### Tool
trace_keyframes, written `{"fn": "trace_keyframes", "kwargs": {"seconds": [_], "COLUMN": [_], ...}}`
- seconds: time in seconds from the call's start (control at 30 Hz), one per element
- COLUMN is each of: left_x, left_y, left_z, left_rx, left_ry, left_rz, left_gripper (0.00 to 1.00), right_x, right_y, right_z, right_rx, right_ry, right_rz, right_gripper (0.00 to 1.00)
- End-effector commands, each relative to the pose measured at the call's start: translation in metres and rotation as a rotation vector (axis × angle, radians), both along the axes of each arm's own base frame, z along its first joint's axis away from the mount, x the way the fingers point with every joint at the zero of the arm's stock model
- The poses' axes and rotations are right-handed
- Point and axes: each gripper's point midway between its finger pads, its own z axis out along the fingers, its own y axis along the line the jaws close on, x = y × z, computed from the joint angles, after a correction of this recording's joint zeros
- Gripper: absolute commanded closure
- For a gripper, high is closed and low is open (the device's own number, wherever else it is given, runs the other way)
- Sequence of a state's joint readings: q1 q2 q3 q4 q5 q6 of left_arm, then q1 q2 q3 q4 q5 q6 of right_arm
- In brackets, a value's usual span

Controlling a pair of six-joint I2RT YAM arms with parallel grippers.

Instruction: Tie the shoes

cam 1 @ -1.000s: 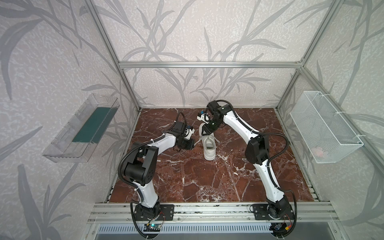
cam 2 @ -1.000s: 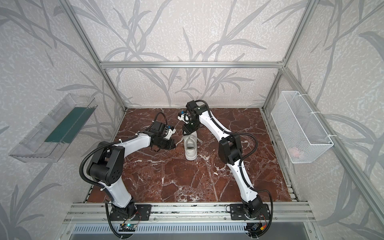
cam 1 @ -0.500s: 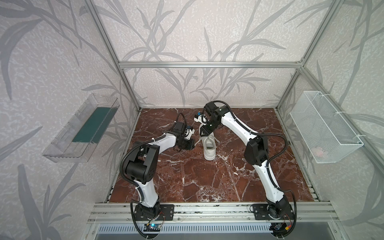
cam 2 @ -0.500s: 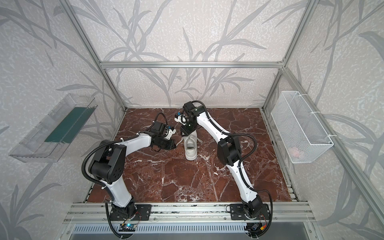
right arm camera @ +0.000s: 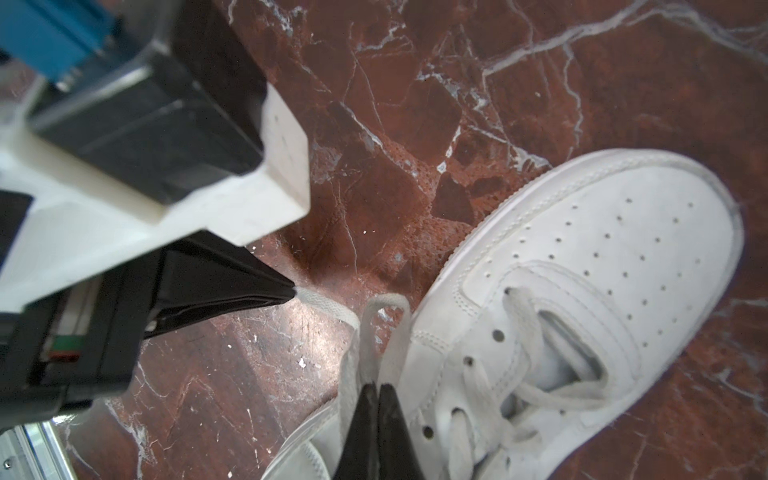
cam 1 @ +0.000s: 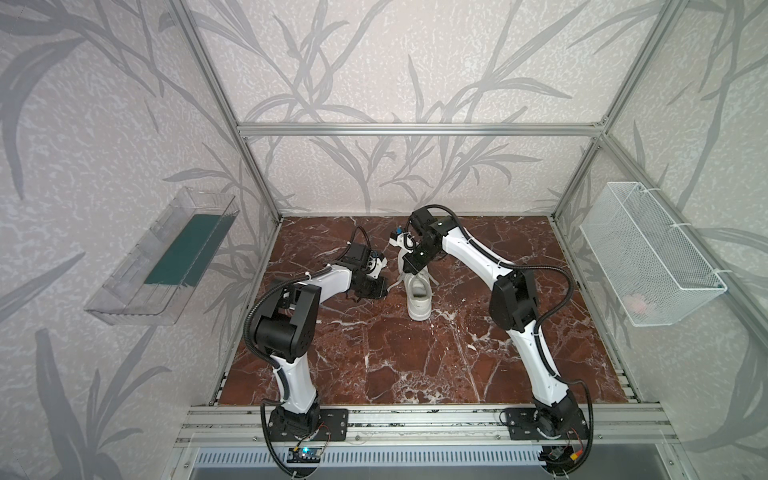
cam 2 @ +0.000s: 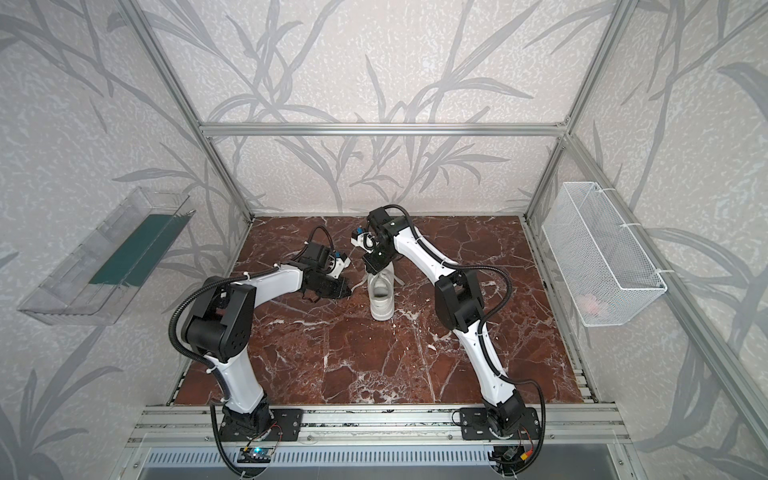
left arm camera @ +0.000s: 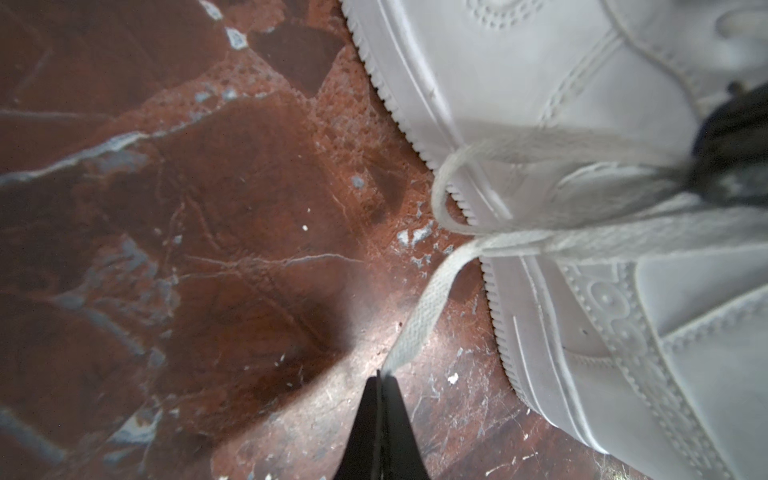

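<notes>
A white sneaker (cam 1: 419, 297) (cam 2: 381, 297) stands in the middle of the marble floor, toe toward the back, in both top views. My left gripper (cam 1: 384, 289) (cam 2: 348, 292) lies low to its left. In the left wrist view the left gripper (left arm camera: 380, 376) is shut on the end of a flat white lace (left arm camera: 424, 299) that runs taut to the shoe (left arm camera: 540, 75). My right gripper (cam 1: 409, 272) (cam 2: 371, 272) hangs over the shoe's toe end. In the right wrist view the right gripper (right arm camera: 378, 386) is shut on a lace loop (right arm camera: 384, 316) beside the eyelets.
A clear plastic bin (cam 1: 166, 257) with a green insert hangs on the left wall. A white wire basket (cam 1: 648, 257) hangs on the right wall. An aluminium rail (cam 1: 395, 419) runs along the front edge, carrying both arm bases. Frame posts stand at the floor's back corners.
My right gripper has closed, and its jaws now pinch the lace loop. Its wrist shifted slightly left over the shoe. The left gripper kept its hold and its place.
</notes>
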State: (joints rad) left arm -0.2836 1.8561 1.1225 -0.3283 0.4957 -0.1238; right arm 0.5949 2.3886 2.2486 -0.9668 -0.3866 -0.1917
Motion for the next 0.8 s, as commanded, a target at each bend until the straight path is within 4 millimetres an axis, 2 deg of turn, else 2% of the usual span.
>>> {"fn": "trace_keyframes", "kwargs": {"seconds": [0.0, 0.2, 0.4, 0.67, 0.77], "left_x": [0.010, 0.016, 0.023, 0.050, 0.053], "left_y": [-0.001, -0.004, -0.006, -0.010, -0.012], "left_z": [0.004, 0.000, -0.003, -0.001, -0.004], "left_rx": [-0.011, -0.018, -0.014, 0.013, 0.011], "left_ry": [-0.007, 0.005, 0.003, -0.001, 0.017], "left_rz": [-0.008, -0.015, -0.023, -0.064, -0.073], "left_gripper": [1.00, 1.00, 1.00, 1.00, 1.00], "right_x": [-0.007, -0.006, -0.008, -0.016, -0.015], "right_y": [-0.001, 0.000, -0.005, -0.003, -0.001], "right_z": [0.028, 0.049, 0.055, 0.056, 0.061], "right_rx": [0.070, 0.242, 0.363, 0.434, 0.485], "right_ry": [0.014, 0.025, 0.078, 0.107, 0.108], "right_rz": [-0.025, -0.063, -0.077, -0.055, -0.052], "right_gripper": [1.00, 1.00, 1.00, 1.00, 1.00]}}
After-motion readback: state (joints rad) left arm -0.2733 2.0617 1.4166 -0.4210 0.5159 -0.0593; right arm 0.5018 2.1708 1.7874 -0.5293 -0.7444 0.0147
